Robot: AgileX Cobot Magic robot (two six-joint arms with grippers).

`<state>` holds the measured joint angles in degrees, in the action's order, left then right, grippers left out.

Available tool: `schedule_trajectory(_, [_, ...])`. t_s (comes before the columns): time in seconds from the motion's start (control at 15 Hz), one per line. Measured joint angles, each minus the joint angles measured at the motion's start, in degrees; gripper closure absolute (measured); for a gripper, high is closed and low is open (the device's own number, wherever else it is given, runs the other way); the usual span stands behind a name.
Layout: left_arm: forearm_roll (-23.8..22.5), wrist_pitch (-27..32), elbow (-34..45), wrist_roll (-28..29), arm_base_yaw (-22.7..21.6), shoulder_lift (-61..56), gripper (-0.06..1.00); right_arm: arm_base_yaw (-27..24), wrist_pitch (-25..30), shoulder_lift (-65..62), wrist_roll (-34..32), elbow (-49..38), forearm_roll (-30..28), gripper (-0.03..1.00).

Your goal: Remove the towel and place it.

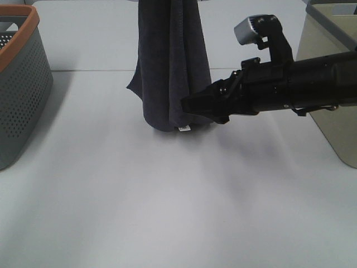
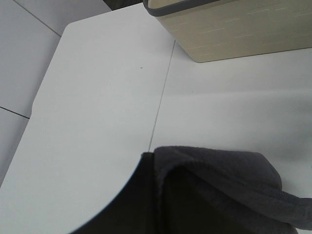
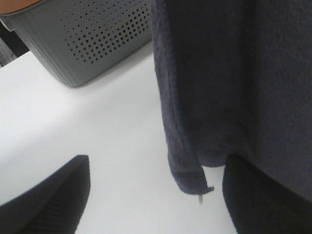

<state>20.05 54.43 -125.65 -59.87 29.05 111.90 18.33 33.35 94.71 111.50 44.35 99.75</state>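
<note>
Dark grey towel (image 1: pixel 170 61) hangs over the far middle of the worktop (image 1: pixel 167 212), with its lower end well above the surface. Your right gripper (image 1: pixel 189 105) holds its jaws spread at the towel's right hem, probably ready to pinch it. The left jaws are clenched.
</note>
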Motion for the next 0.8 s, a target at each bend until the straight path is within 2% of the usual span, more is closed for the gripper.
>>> schedule_trajectory(0.27, [0.3,0.2,0.0,-0.2,0.0,0.0,0.94,0.3,3.7,7.3,0.0,5.3,0.1,0.22])
schedule_trajectory(0.53, [0.3,0.3,0.0,-0.2,0.0,0.0,0.94,0.3,4.0,14.6,-3.2,9.9,0.2,0.22])
schedule_trajectory(0.8, [0.3,0.3,0.0,-0.2,0.0,0.0,0.94,0.3,4.1,17.2,-4.4,10.3,0.2,0.33])
